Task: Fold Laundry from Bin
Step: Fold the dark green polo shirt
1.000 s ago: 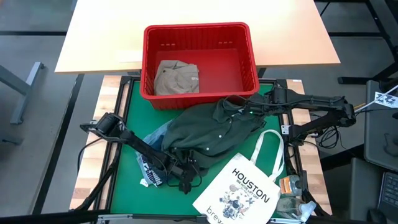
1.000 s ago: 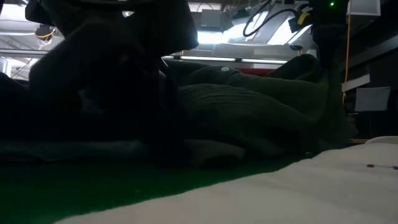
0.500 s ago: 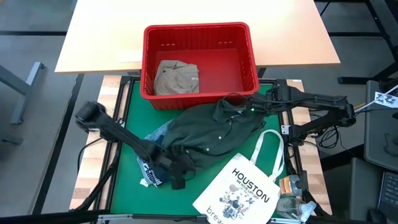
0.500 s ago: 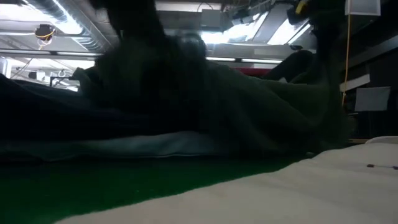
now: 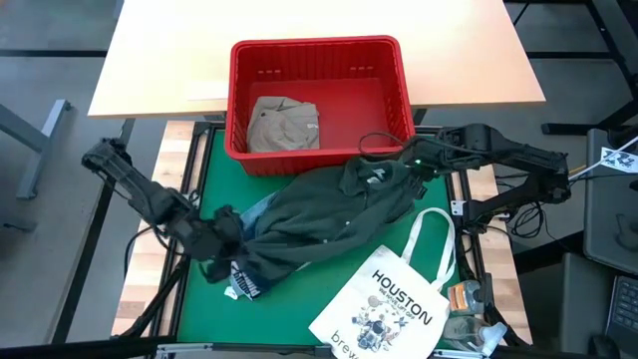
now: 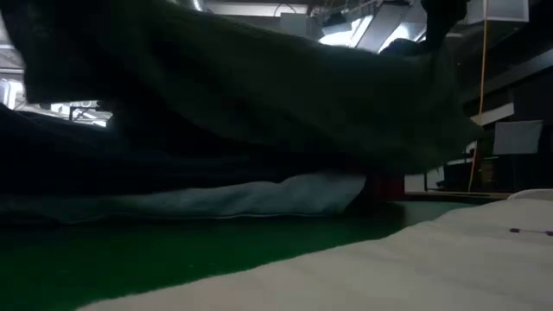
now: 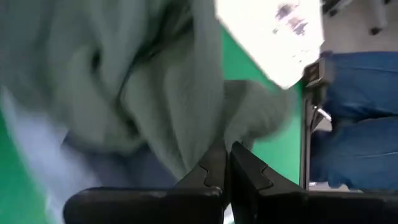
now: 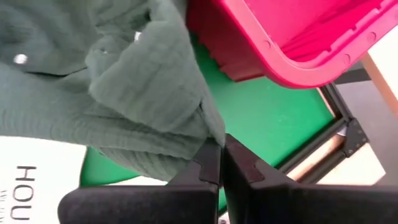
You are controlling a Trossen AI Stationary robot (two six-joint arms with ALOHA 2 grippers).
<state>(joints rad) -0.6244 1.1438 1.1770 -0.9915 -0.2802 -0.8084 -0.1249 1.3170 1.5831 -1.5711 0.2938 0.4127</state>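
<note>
the dark green shirt (image 5: pixel 329 214) lies stretched on a slant across the green mat (image 5: pixel 204 165), just in front of the red bin (image 5: pixel 319 50), its long axis running from the corner near the bin's front right down and away to the far side of the mat, and each end is in a claw: the right claw (image 5: pixel 417 166) is pinched shut on the collar end close beside the bin's front wall, while the left claw (image 5: pixel 227 239) is pinched shut on a fold of the opposite end, well away from the bin; the wrist views show both pairs of fingers closed with green cloth caught between them. so the garment spans between the two claws, sagging in the middle, and in the low view its underside hangs lifted off the mat. a light blue denim piece (image 5: pixel 261 209) lies under the shirt near the left claw, and the white houston tote bag (image 5: pixel 394 299) lies beside the shirt on the side farthest from the bin. a khaki garment (image 5: pixel 282 125) sits inside the bin. the spreading likely depends on pulling the two ends apart along that slanted axis, clear of tote and denim
</note>
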